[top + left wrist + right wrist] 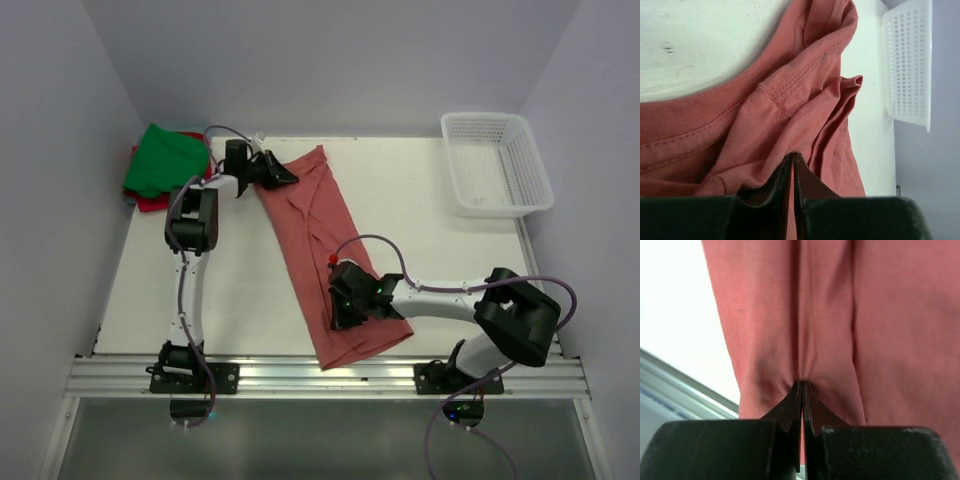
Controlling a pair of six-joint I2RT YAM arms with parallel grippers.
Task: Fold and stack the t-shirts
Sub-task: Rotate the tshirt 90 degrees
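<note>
The faded brick-red cloth t-shirt (310, 215) lies as a long narrow strip slanting across the white surface (430, 250), its lower end near the metal rail (330, 375) at the front edge. The left claw (792, 156) is all but together, pinching a fold at the collar end. The right claw (802, 386) is clamped on puckered cloth near the lower end. A bright green t-shirt (160, 160) sits on a red-pink t-shirt (150, 203) in the far left corner. A white plastic mesh basket (497, 165) stands far right, with bare room between it and the strip.
</note>
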